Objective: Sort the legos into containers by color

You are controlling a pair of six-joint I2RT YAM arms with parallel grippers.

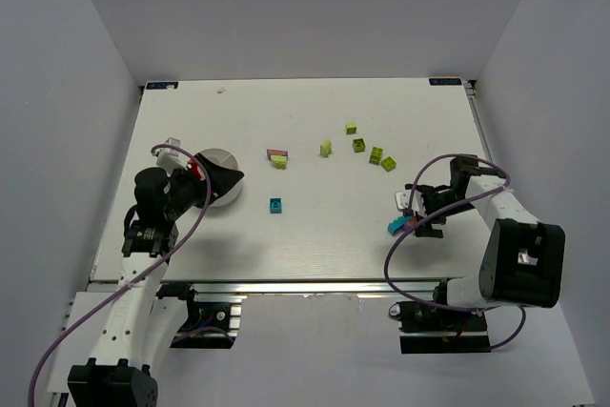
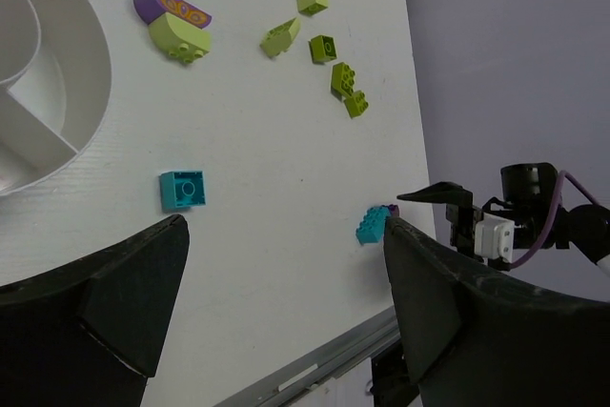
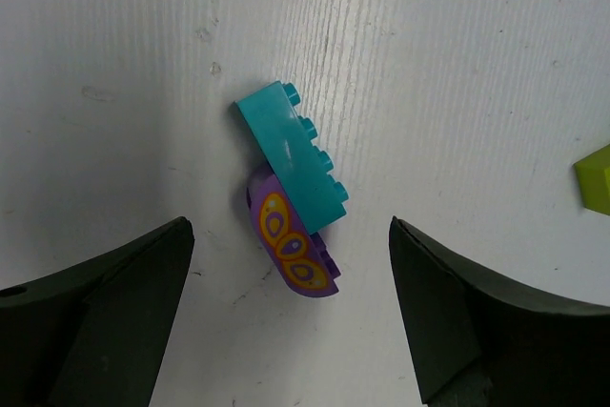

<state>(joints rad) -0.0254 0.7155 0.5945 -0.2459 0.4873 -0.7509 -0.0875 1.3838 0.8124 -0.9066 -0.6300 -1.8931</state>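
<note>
White tabletop (image 1: 315, 235), plain pale grey walls (image 1: 315, 7) on three sides, even light

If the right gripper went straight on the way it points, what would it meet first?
Most likely the teal studded plastic brick, touching a purple curved piece with yellow ovals, centred between the fingers of the open right gripper, on the white table. Depth is unclear.

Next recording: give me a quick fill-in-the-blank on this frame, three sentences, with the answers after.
1. The right gripper straddles a purple piece stuck to a ____ studded brick.
2. The left gripper hovers with its jaws ____.
3. Near the dish, the other purple piece is joined to a ____ partner brick.
Missing: teal; open; lime.
</note>
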